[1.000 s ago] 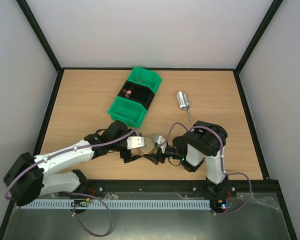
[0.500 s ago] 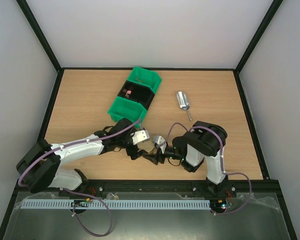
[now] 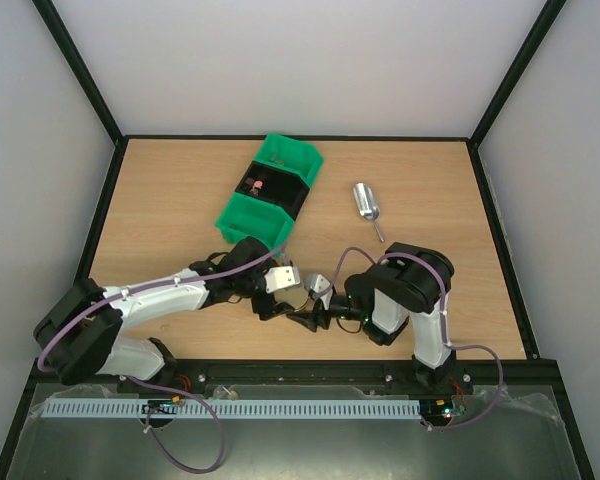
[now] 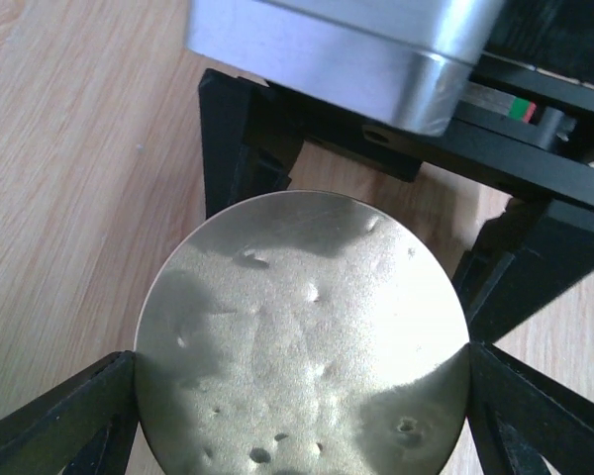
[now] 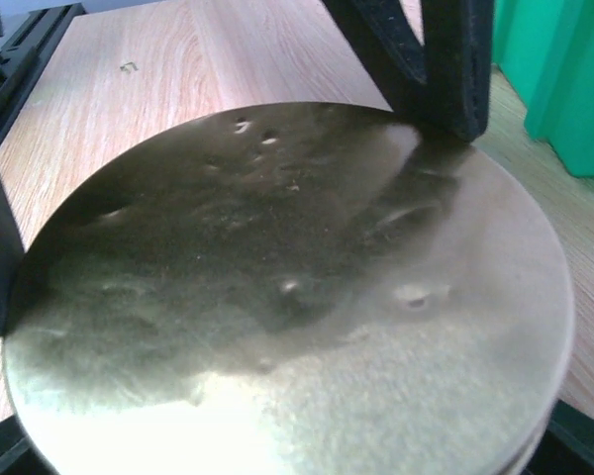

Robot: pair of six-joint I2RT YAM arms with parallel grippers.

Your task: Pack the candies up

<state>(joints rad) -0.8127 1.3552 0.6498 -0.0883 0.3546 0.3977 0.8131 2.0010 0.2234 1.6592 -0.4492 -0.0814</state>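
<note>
Wooden desk (image 3: 180, 200); I see candies (image 3: 258, 184) as tiny specks, orientation unreadable; left tool (image 4: 302, 391) grasps lid (image 4: 307, 297); right tool (image 3: 308, 316), can't tell.

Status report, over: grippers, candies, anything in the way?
Left gripper clamped on gold lid. Right gripper flanking it, grip unclear. Candies in black bin. Scoop idle, well aside.

On the light wooden table (image 3: 430, 190), the joined green and black plastic bins (image 3: 270, 190) sit at upper centre. Tiny mixed-colour candies (image 3: 258, 184) lie in the middle black compartment. The silver metal scoop (image 3: 366, 205) lies right of the bins, apart from them. At lower centre, the round gold metal lid (image 4: 302, 336) sits between the left gripper (image 3: 276, 303) on its left and the right gripper (image 3: 302, 316) on its right.
</note>
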